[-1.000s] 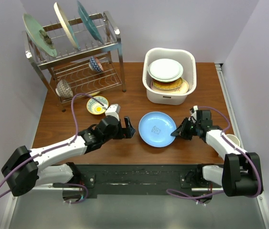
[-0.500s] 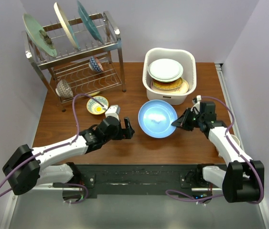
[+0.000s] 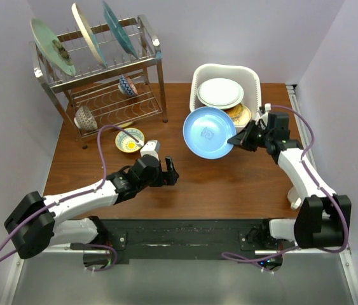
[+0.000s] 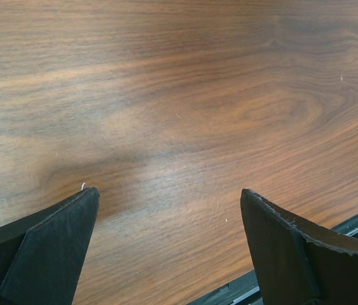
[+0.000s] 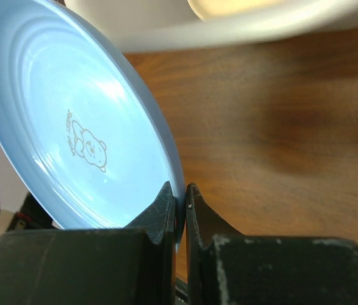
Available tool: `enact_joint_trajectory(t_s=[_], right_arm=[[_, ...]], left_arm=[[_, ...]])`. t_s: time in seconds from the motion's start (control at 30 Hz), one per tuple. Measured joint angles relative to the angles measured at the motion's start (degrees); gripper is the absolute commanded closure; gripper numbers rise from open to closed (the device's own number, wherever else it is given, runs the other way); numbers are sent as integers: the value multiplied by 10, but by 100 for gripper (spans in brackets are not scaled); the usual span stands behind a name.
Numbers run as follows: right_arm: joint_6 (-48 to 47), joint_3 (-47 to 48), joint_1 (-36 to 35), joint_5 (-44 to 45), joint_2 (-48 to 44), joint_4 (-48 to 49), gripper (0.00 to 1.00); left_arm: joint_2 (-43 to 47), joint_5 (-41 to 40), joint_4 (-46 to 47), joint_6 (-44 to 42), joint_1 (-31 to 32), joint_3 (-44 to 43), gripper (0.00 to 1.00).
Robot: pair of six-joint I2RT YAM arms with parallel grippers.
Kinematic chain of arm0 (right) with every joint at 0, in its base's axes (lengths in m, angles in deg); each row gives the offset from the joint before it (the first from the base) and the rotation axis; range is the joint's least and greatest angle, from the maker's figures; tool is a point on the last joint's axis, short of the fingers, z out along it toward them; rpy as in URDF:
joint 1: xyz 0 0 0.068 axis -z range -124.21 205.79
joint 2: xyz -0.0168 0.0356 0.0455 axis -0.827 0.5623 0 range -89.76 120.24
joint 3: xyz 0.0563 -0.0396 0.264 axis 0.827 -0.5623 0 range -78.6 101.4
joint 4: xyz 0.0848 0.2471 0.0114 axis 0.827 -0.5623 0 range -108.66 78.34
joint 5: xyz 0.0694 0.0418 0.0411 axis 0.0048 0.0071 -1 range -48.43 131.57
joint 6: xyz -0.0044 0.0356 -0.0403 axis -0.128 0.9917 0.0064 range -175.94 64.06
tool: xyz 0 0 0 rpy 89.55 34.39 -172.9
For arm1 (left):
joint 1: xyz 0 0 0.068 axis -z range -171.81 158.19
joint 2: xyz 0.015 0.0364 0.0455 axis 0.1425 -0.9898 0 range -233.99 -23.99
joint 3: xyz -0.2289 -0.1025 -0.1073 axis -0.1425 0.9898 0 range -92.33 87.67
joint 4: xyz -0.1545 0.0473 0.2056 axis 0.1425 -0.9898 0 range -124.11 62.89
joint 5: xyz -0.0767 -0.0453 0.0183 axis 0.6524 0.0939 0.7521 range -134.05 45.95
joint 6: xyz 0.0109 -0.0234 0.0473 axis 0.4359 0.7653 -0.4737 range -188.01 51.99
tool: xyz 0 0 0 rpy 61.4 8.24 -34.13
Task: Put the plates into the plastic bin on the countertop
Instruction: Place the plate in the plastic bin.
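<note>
Your plastic bin (image 3: pixel 225 68) holds a white plate (image 3: pixel 220 93) atop others, your right hand (image 3: pixel 237 138) pinches the rim of the blue plate (image 3: pixel 208 132), raised and tilted at the bin's near-left corner, your left hand (image 3: pixel 169 171) gapes empty above the bench (image 3: pixel 185 190), and three plates (image 3: pixel 88 32) in the wire rack (image 3: pixel 147 60) look yet to go.

A round pale-blue plate (image 3: pixel 208 132) carries a small line-drawn bear; plain white rectangular plastic bin (image 3: pixel 196 89); brown wood-grain tabletop (image 3: pixel 229 184).

Wire rack (image 3: pixel 109 101) is set at far-left of worktop (image 3: pixel 198 184). Blue bowl (image 3: pixel 126 86) and brown bowl (image 3: pixel 85 118) are tilted on its lower tier. Yellow bowl (image 3: pixel 130 140) is placed just in front.
</note>
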Motion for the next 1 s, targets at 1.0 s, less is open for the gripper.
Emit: enact_joint_trajectory(t_s=[1.0], right_arm=[[74,362,56,7,353,56,100]], left_arm=[[-45,-4,-28,-7,0,-7,1]])
